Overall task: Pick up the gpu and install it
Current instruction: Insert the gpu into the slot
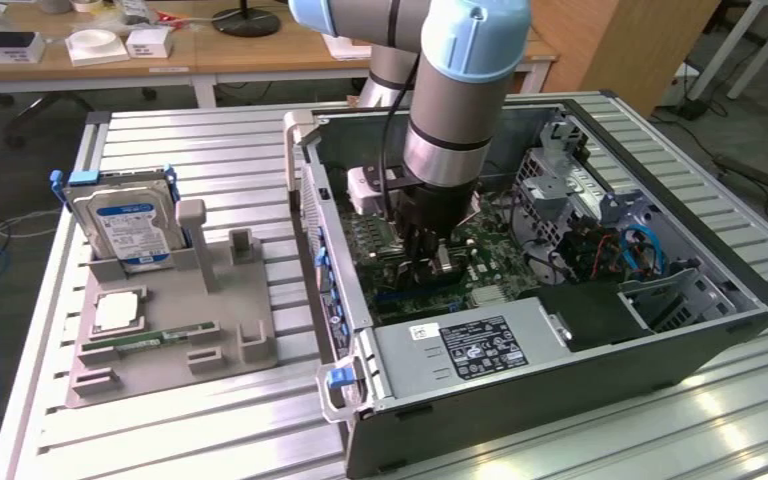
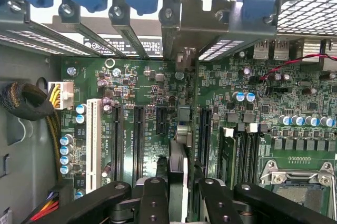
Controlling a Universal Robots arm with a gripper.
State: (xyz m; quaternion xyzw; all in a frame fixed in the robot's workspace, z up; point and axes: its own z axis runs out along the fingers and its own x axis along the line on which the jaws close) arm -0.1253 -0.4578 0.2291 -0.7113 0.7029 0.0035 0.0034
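The jaws (image 2: 178,195) pinch the gpu (image 2: 179,145) edge-on, upright over the motherboard (image 2: 158,92) inside the open computer case (image 1: 704,340). To seat it well, I would keep its bracket toward the twelve o'clock rear slot covers (image 2: 126,34). On the desk (image 1: 197,130), a tray (image 1: 171,350) holds the hard drive (image 1: 124,225) and RAM stick (image 1: 151,340).

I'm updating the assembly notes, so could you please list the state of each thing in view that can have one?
gripper: down inside the case, closed on the gpu's edge.
gpu: held edge-on, upright over the motherboard slots.
computer case: lying on its side, side panel off.
hard drive: standing upright in the grey holder.
RAM stick: lying flat on the grey holder.
CPU socket: bare.
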